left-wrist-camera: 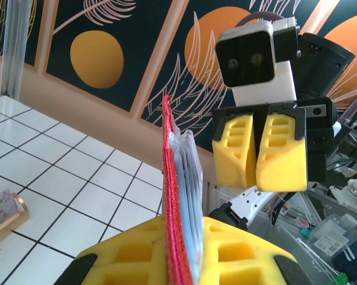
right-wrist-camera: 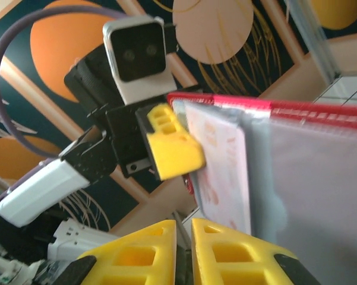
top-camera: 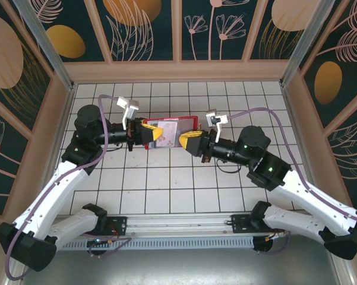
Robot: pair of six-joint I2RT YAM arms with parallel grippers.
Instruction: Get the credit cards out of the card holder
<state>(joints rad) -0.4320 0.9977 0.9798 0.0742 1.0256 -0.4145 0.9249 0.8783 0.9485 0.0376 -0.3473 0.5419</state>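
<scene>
ok so the left gripper [left-wrist-camera: 179,249] is clamped down hard on the card holder [left-wrist-camera: 170,178], yellow fingers on either side. From its own wrist cam the red wallet stands edge-on right between the pads, with the greyish see-through pockets [right-wrist-camera: 309,196] fanned out on one side. From the right wrist cam you can see one of the left arm's yellow fingers pressed onto the holder's corner. There's also a pale credit card [right-wrist-camera: 217,160] with some pinkish print, tucked in a pocket next to that finger with its edge showing. Couldn't spot a dark card in any of the shots, too much layered plastic to tell. The right gripper [right-wrist-camera: 184,249] is only cracked apart a sliver and there's nothing between its fingers. It sits right by the lower edge of the holder, facing the left gripper, but I honestly can't tell if it's touching. From overhead the holder spans the gap between the two grippers, over the middle of the white tiled table [top-camera: 166,184], left arm coming in from the left and right arm from the right. In the left wrist view there's a small pale flat thing [left-wrist-camera: 3,214] with a tan edge lying on the tiles off to the side, no idea what it is. All around is the dark wall panelling [top-camera: 148,29] with orange circles and leaf drawings.
</scene>
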